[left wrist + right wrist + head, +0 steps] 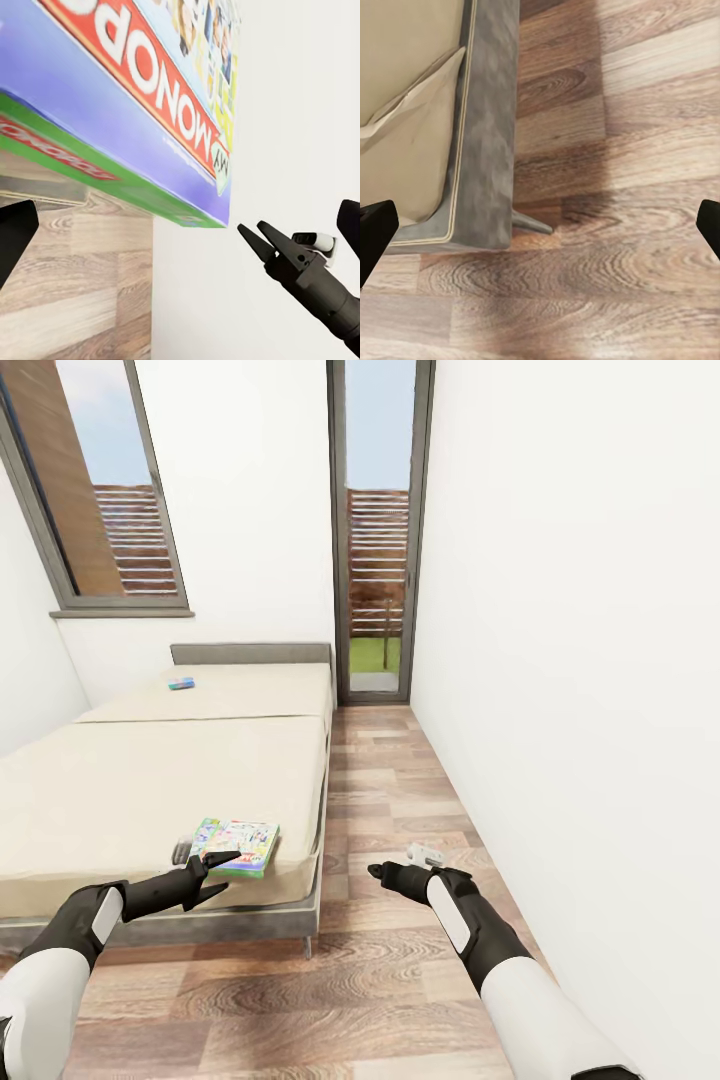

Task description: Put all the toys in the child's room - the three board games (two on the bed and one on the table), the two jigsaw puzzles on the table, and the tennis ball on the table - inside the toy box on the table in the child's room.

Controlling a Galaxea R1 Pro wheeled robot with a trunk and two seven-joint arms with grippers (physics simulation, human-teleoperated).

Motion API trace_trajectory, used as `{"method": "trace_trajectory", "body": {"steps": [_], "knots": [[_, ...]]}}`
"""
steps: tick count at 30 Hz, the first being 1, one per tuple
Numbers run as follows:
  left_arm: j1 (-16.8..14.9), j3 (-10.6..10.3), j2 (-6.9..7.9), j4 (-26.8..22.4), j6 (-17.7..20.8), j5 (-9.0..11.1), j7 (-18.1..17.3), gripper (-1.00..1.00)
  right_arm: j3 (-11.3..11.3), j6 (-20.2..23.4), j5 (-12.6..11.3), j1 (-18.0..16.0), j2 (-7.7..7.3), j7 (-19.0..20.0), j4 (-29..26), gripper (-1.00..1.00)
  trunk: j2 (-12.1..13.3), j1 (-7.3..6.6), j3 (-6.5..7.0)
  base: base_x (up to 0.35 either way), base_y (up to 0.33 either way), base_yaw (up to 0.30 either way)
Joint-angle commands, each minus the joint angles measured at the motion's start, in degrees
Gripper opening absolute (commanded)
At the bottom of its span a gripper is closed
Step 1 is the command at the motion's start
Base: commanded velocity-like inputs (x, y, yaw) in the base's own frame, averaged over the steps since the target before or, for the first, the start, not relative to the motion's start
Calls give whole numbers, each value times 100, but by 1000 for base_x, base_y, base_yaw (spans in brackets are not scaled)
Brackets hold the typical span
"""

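A colourful Monopoly board game (238,844) lies flat at the near right corner of the beige bed (150,780). My left gripper (224,871) hovers open just in front of that box, its fingers spread and holding nothing. In the left wrist view the box (135,97) looms close, with a dark fingertip (15,232) at each side edge of the frame. A second, small blue board game (181,683) rests far up the bed near the headboard. My right gripper (378,872) hangs open over the wood floor beside the bed; its fingertips (375,232) stand wide apart above the bed's corner (484,187).
A white wall (560,660) runs close along the right. A narrow strip of wood-plank floor (390,780) leads between it and the bed to a tall glass door (378,560). A window (110,490) sits above the grey headboard (250,653).
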Motion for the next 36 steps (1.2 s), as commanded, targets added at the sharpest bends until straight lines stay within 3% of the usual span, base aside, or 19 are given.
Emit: {"method": "trace_trajectory", "body": {"steps": [1, 5, 13, 36], "knots": [[-5, 26, -2, 0, 46, -10, -17, 100, -1, 25, 7, -1, 0, 10, -6, 100, -5, 2, -28, 0, 0, 0], [-5, 26, -2, 0, 47, -10, -18, 100, -1, 25, 7, 0, 0, 11, -6, 100, -5, 2, -28, 0, 0, 0], [-5, 26, -2, 0, 47, -10, -17, 100, -1, 25, 7, -2, 0, 10, -6, 100, -16, 22, -205, 0, 0, 0], [-5, 1, -10, 0, 42, -18, -16, 100, -1, 25, 7, -3, 4, 11, -6, 100, -16, 22, -205, 48, 2, 0]]}}
